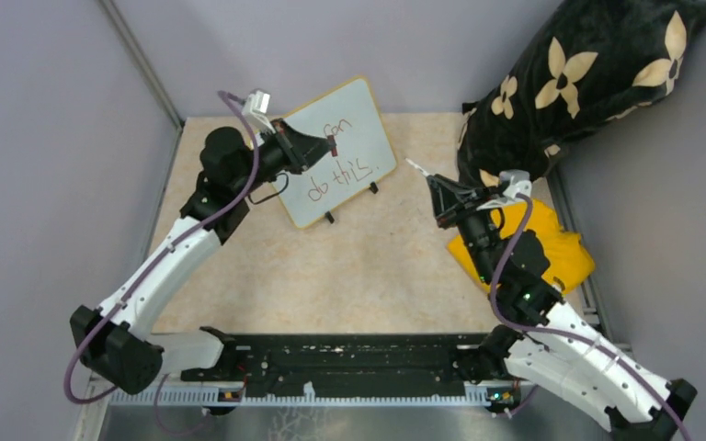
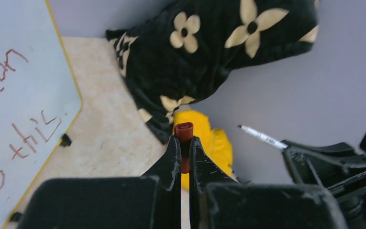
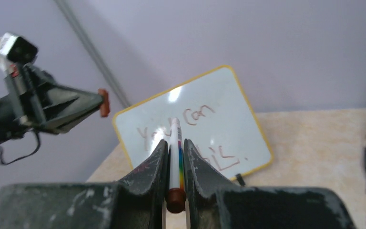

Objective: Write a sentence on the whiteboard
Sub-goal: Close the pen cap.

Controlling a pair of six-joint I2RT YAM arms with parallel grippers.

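**Marker and cap held apart beside the finished board**

The whiteboard (image 1: 354, 110) is stood on small black feet at the far left part of the beige tabletop (image 1: 368, 266), tilted back, with its yellow frame turned at an angle to the table edges. The sentence (image 3: 198, 116) is written on it in thin reddish-brown strokes in two lines and is read as "You can do this", closed with a full stop.

The left gripper (image 2: 184, 139) is closed tight on a red-brown marker cap (image 2: 185, 130), whose end is seen sticking out past the fingertips. In the top view this gripper is seen over the board's left half; in the right wrist view the cap is seen just off the board's left edge, apart from it.

The right gripper (image 3: 175, 143) is closed on a white marker (image 3: 175, 167) with a rainbow stripe along its barrel. The uncapped tip is pointed toward the board, well apart from it.

A black cushion (image 1: 597, 83) with cream flowers is leant in the far right corner, and a yellow cloth (image 1: 561, 253) is laid below it, under the right arm.
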